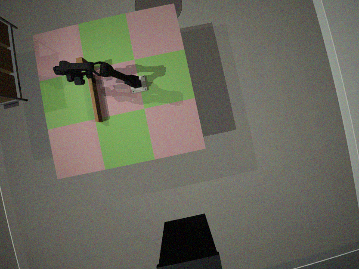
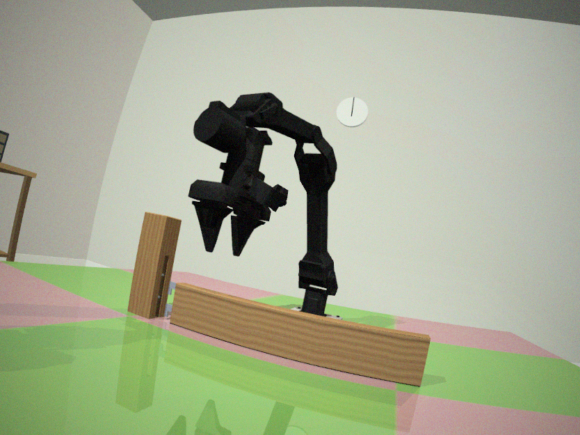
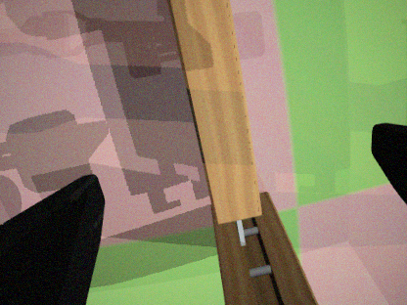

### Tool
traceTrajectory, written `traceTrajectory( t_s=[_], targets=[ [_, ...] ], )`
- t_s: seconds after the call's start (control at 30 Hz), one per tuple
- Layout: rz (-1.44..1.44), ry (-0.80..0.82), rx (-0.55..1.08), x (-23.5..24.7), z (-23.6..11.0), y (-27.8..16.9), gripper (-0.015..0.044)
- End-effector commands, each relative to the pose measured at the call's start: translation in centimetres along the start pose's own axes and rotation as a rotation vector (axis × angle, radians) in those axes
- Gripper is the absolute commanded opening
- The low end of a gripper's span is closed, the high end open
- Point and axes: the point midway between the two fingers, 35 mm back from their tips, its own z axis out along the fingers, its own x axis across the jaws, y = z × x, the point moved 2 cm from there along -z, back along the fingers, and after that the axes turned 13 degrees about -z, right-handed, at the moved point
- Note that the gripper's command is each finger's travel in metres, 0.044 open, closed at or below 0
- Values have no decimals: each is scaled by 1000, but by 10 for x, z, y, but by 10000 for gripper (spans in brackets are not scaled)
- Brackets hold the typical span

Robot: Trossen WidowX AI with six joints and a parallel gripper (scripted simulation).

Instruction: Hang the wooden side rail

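Side rail (image 2: 300, 333) lies long edge down on the checkered table (image 2: 72, 357), full length on the surface. Its hooked end sits just beside the base of the headboard post (image 2: 154, 265); the far end rests on the table toward the exterior camera's right. In the top view the rail (image 1: 96, 98) runs from the post down across a pink square to the edge of a green one.

Post stands upright. Slot (image 3: 268, 264) faces the rail end. In the wrist view, looking straight down, 2 steel pins (image 3: 258, 271) show inside the slot, one above the other in frame. The upper one lies right at the rail's end face (image 3: 234, 206). Can't tell from these frames whether the hooks are seated on the pins; the hooks themselves aren't resolvable. The exterior view shows a small steel bit (image 2: 170, 293) between rail end and post, low near the table.

Gripper (image 2: 224, 248) hangs in the air above the rail's hooked end, beside the post's top, fingers pointing down. Jaws spread wide, nothing between them, touching neither rail nor post. In the wrist view the 2 fingertips sit at the far left and right frame edges, with rail and post running between them well below.

Arm's base plate (image 1: 139, 85) is on the table behind the rail's middle section. Upper links fold over at the top toward the post.

Background: round wall clock (image 2: 352, 111), wooden shelf unit (image 1: 7, 68) off the table's left side.
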Motion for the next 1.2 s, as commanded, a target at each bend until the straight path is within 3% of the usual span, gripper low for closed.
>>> traceTrajectory(
  t_s=[0.0, 0.23, 1.17],
  targets=[
    [-29, 1, -16, -1, -1, 1, 440],
    [-29, 1, -16, -1, 33, 1, 440],
    [-29, 1, -16, -2, 76, 1, 440]
  ],
)
